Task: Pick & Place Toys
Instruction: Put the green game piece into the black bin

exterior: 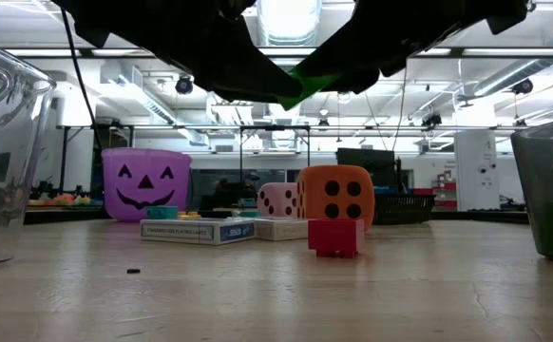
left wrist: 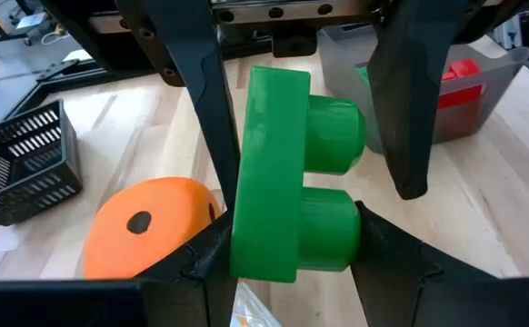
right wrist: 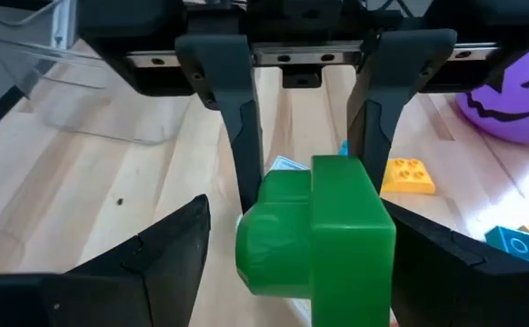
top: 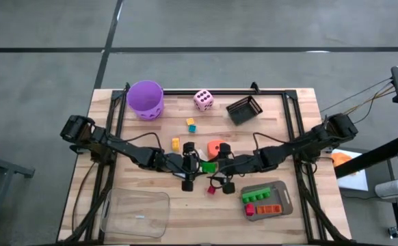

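Handover mid-air above tabletop centre: I see the left gripper [top: 197,166] pinching a small green plastic brick [top: 208,167], right gripper [top: 221,166] spread around it. Risk: early release drops it beside the orange dotted die [top: 216,146].

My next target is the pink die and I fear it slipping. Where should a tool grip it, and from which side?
Grip the pink die across two opposite flat side faces, coming straight down from above: it sits flat, one face up, clear all round. Both tools are busy at mid-table: the left tool holds the green brick, and the right tool is open around it.
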Tool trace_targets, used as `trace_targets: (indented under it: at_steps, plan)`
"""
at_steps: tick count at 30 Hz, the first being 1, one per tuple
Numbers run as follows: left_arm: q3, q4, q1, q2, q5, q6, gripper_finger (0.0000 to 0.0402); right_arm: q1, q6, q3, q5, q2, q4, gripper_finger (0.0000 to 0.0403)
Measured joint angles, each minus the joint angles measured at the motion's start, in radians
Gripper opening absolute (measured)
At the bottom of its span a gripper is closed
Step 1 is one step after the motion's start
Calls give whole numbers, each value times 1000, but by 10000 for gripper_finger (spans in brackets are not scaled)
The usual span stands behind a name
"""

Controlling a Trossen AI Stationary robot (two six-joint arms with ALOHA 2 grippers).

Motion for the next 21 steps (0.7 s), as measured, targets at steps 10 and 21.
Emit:
trace_targets:
  at_steps: [10, 21]
  plan:
    - [0, 0, 1, 0, 0, 1, 169, 1, 11, 0, 22, -15, -12, 217]
    - [0, -6, -1, -1, -3, 15, 174, 2, 8, -1, 39, -20, -30, 161]
